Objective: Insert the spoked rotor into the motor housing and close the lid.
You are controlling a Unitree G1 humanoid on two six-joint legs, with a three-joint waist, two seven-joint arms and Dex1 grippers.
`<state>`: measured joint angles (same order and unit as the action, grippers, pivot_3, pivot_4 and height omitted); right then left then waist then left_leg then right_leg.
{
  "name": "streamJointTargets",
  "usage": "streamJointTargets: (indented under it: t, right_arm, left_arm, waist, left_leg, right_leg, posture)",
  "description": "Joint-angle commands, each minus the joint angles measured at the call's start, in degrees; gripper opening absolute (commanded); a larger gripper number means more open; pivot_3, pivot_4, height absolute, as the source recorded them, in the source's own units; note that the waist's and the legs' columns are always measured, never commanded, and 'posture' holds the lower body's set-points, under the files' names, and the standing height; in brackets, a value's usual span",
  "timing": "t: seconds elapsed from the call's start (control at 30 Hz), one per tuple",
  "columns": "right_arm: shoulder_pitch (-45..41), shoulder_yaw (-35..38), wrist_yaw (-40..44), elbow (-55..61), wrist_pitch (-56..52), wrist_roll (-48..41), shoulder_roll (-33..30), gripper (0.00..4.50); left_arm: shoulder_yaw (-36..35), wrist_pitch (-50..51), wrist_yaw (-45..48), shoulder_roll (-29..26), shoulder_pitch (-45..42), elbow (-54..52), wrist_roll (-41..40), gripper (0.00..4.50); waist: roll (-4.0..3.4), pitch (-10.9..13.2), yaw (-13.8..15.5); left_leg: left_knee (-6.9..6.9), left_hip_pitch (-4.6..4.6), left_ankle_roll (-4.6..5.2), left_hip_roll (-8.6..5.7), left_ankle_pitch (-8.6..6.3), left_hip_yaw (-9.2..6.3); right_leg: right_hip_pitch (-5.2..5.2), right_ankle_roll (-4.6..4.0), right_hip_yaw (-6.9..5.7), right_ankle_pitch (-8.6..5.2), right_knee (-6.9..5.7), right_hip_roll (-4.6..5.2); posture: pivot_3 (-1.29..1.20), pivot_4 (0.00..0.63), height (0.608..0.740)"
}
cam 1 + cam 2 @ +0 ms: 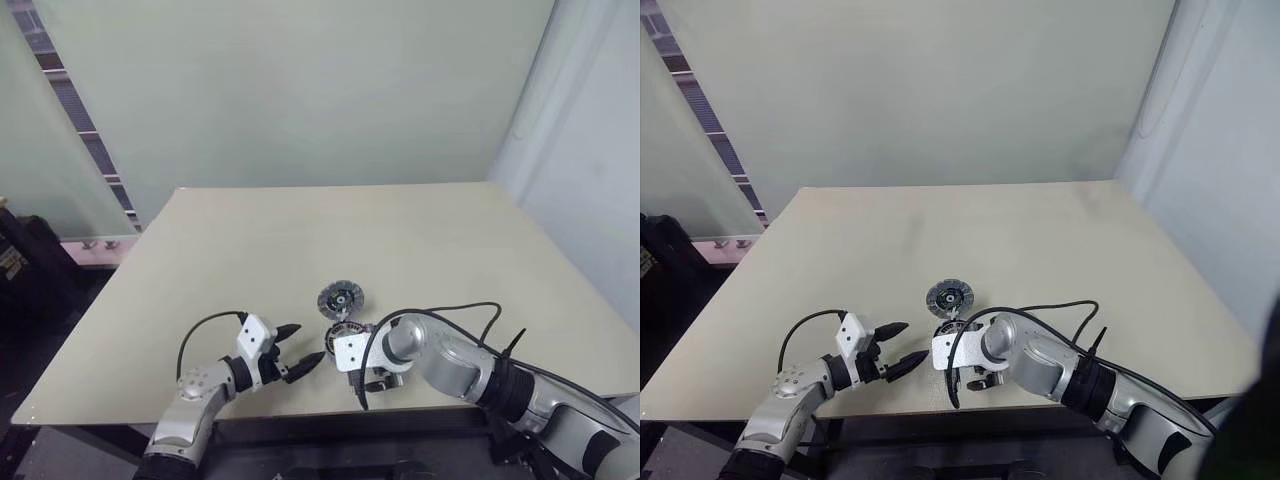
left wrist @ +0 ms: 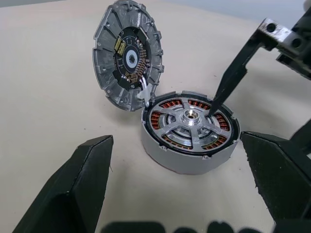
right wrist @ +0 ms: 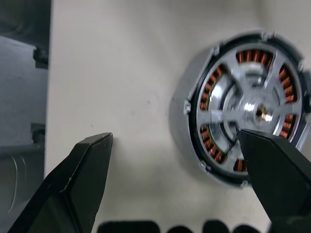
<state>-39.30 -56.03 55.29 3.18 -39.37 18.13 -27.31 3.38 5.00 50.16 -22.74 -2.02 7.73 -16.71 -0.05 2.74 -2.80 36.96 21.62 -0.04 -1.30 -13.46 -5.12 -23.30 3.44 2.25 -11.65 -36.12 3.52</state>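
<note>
Left gripper (image 1: pixel 300 355) hovers near the motor housing (image 2: pixel 189 133), fingers apart, empty; the spoked rotor (image 2: pixel 187 122) sits inside it, lid (image 2: pixel 129 53) standing open; right gripper (image 2: pixel 221 90), fingers apart, points into the rotor; stiff, smooth metal, so push the lid's finned rim.

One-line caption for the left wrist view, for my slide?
Spoked rotor seated in the motor housing, lid standing open, one right gripper finger reaching down onto the rotor.

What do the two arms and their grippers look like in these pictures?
Both arms are silver-grey metal with dark joint bands. The left gripper and the right gripper each have two black, pointed fingers on a white block. A black cable loops along each arm.
</note>
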Motion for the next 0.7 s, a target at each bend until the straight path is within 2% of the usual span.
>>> streamJointTargets:
  t: [0.03,0.13,0.37,0.47,0.7]
  right_arm:
    - [0.46,1.48,0.20,-0.07,0.67,1.39,0.74,4.30]
    - [1.36,1.80,-0.38,-0.81,0.51,1.78,1.53,3.60]
    - [3.59,3.13,-1.35,-0.95,0.08,2.95,3.44,1.04]
    - [4.28,3.92,-1.53,-1.22,0.11,3.58,4.02,0.13]
    - [5.09,5.92,-2.81,-1.64,-0.97,4.48,5.41,0.10]
  left_arm:
    - [-0.39,-0.84,-0.13,-0.09,-0.29,-2.01,-0.07,4.50]
    - [-0.32,-0.84,-0.07,-0.07,-0.26,-2.05,-0.08,4.50]
    - [-0.13,-0.99,-0.02,0.18,-0.36,-1.80,-0.03,4.50]
    - [-0.09,-1.00,-0.02,0.26,-0.30,-1.80,-0.05,4.50]
    - [-0.23,-1.11,-0.12,0.39,-0.07,-1.89,-0.06,4.50]
  waist:
    - [0.00,0.00,-0.01]
    - [0.00,0.00,-0.01]
    - [0.02,-0.02,-0.01]
    - [0.08,-0.06,-0.01]
    - [0.06,-0.05,-0.03]
  left_leg:
    - [0.00,0.00,0.00,0.00,0.00,-0.01]
    - [-0.01,-0.02,0.00,0.00,0.00,-0.02]
    - [0.07,-0.09,-0.02,-0.01,0.01,0.00]
    - [0.09,-0.13,-0.02,-0.03,0.00,-0.02]
    - [0.20,-0.17,-0.07,0.01,0.04,-0.04]
  right_leg:
    - [0.00,0.00,0.00,0.00,-0.02,0.00]
    - [0.00,0.00,0.00,0.00,-0.09,0.00]
    - [0.01,-0.05,0.01,-0.03,-0.23,0.00]
    - [-0.02,-0.06,0.01,-0.04,-0.45,0.02]
    - [-0.05,-0.11,-0.02,-0.07,-0.60,-0.01]
  posture:
    - [0.00,0.000,0.740]
    - [0.00,0.000,0.740]
    - [0.00,0.000,0.740]
    - [0.00,0.000,0.740]
    - [0.00,0.000,0.740]
